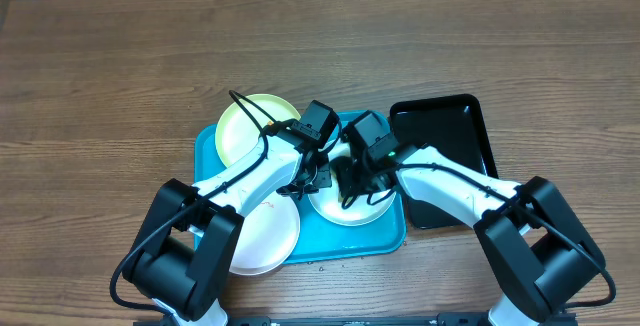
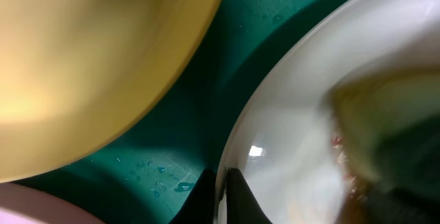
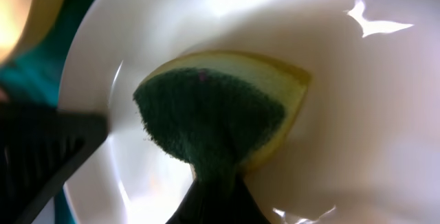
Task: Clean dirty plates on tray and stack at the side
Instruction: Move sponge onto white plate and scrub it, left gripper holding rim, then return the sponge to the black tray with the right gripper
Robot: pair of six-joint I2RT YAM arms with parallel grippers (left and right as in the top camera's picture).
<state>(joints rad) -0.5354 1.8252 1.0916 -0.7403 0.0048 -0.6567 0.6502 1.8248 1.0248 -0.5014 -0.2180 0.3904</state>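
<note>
Left jaws: clamped on white plate (image 2: 289,114) rim
Right jaws: gripping sponge (image 3: 213,114), pressed on that plate

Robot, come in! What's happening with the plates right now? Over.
Left fingers shut on rim of round white plate, on turquoise plastic tray. Right fingers shut on green-and-yellow sponge, pressed to that plate. Nothing in the way.

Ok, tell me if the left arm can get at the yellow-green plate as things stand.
Probably, but not at once: the left gripper is shut on the rim of the white plate and must let go first. Otherwise the way looks free: the yellow-green plate lies uncovered close beside it.
</note>
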